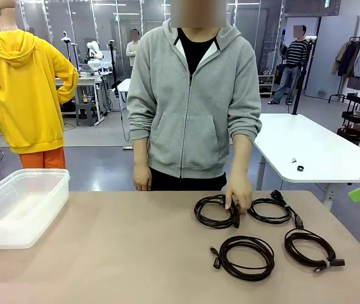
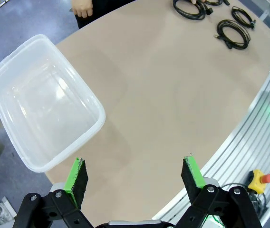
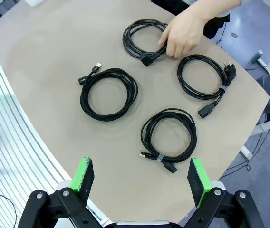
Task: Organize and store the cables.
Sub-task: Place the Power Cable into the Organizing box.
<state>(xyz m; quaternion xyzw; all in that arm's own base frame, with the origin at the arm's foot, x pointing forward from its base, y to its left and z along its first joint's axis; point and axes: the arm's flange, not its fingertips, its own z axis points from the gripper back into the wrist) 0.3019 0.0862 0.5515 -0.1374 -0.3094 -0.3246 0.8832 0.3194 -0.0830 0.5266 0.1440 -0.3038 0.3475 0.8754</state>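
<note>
Left gripper (image 2: pixel 134 164), bottom of the left wrist frame: my jaws are spread full, nothing between the pads; bare table (image 2: pixel 173 95) under it; clear bin (image 2: pixel 80 78) fills the left of that frame, its near corner just above my left pad in the picture; bin looks empty.

Right gripper (image 3: pixel 140 164), bottom of the right wrist frame: also wide open, holding nothing; it hovers by the near table edge.

Cables: all four are on the table, none in the bin. Near coil (image 3: pixel 168 135) sits centre-lower in the right wrist frame, straight above the gap between my fingers, with tie and plug ends at its lower edge; second coil (image 3: pixel 109 92) is up and left of it, plugs sticking out at its upper left; third coil (image 3: pixel 201 76) is upper right, plugs trailing toward the right table edge; fourth coil (image 3: pixel 142 38) is farthest, top centre, with the person's hand (image 3: pixel 185 33) on its right side, at the plug end. The coils lie apart, none overlapping.

Front view agrees: bin lower left, coils lower right, well apart from it.

Progress, my read: coiling looks done; storing not started; zero of four in. Left to do: four pick-and-place runs across the table into the bin; near coil looks like the obvious first grab for my right side; fourth coil is best left until the hand clears.
</note>
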